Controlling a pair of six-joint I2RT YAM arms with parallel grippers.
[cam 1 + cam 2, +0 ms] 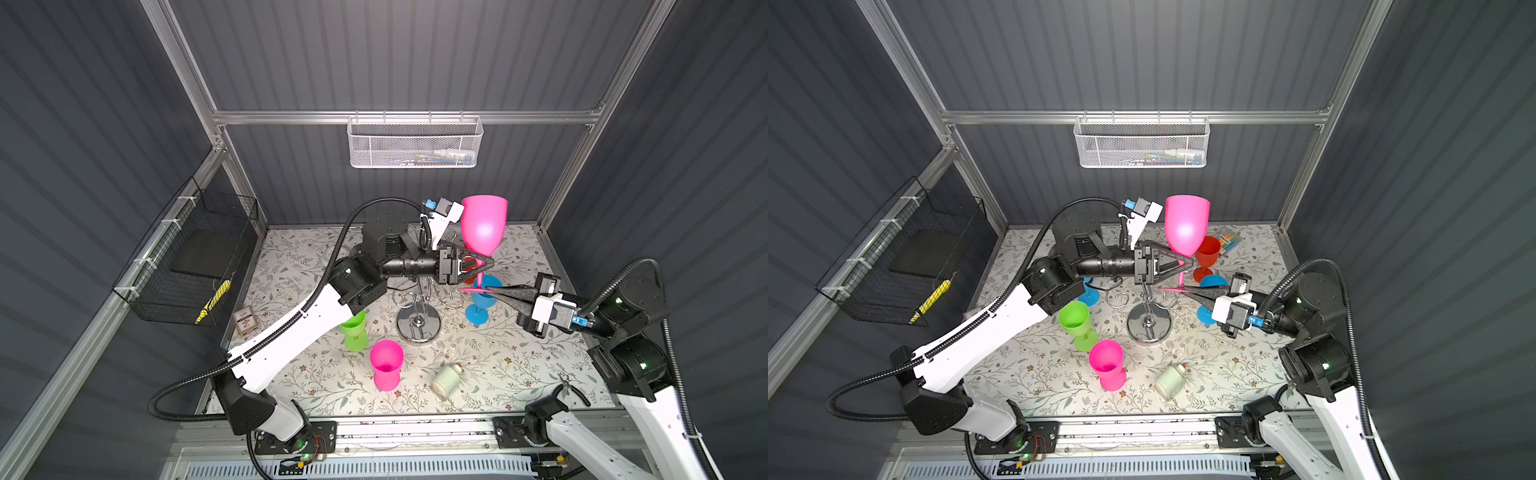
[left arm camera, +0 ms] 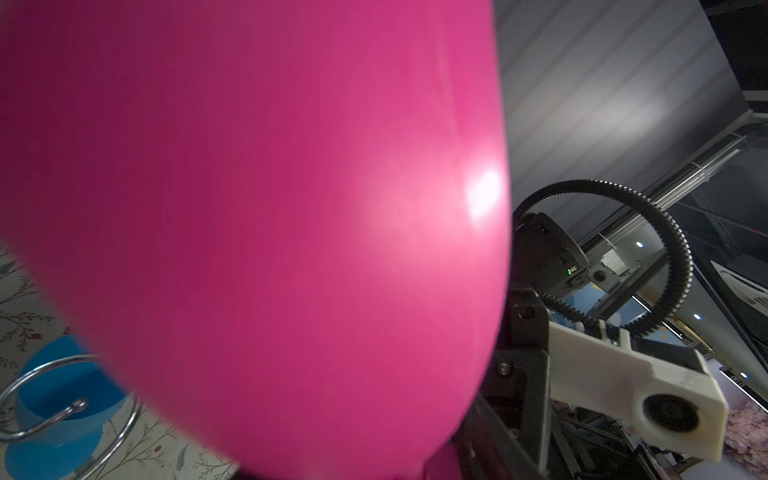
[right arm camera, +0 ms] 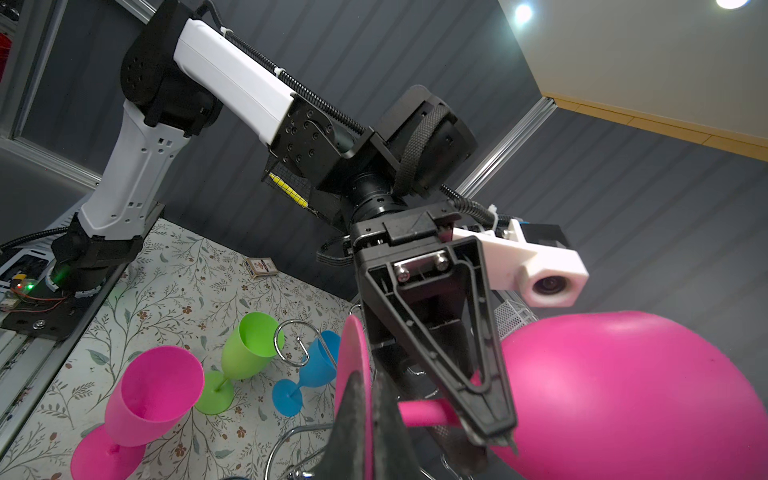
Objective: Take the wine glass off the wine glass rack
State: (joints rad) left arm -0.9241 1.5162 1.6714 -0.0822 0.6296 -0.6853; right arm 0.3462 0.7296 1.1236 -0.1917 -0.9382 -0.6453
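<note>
The pink wine glass (image 1: 484, 226) (image 1: 1185, 224) hangs bowl-up above the wine glass rack (image 1: 419, 322) (image 1: 1149, 324), a chrome stand with a round mirror base and curled arms. Its bowl fills the left wrist view (image 2: 270, 208). My right gripper (image 1: 490, 289) (image 3: 365, 399) is shut on the glass's flat pink foot (image 3: 353, 374). My left gripper (image 1: 490, 262) (image 3: 494, 436) reaches in from the left, with one finger on each side of the thin pink stem and a gap still showing. A scroll arm of the rack (image 2: 62, 417) curls just below the bowl.
Upright on the floral table stand a pink glass (image 1: 386, 363), a green one (image 1: 354, 330), a blue one (image 1: 478, 307) and a red one (image 1: 1206, 253). A white bottle (image 1: 446, 380) lies in front. A card box (image 1: 245, 321) and pliers (image 1: 575, 388) sit near the side edges.
</note>
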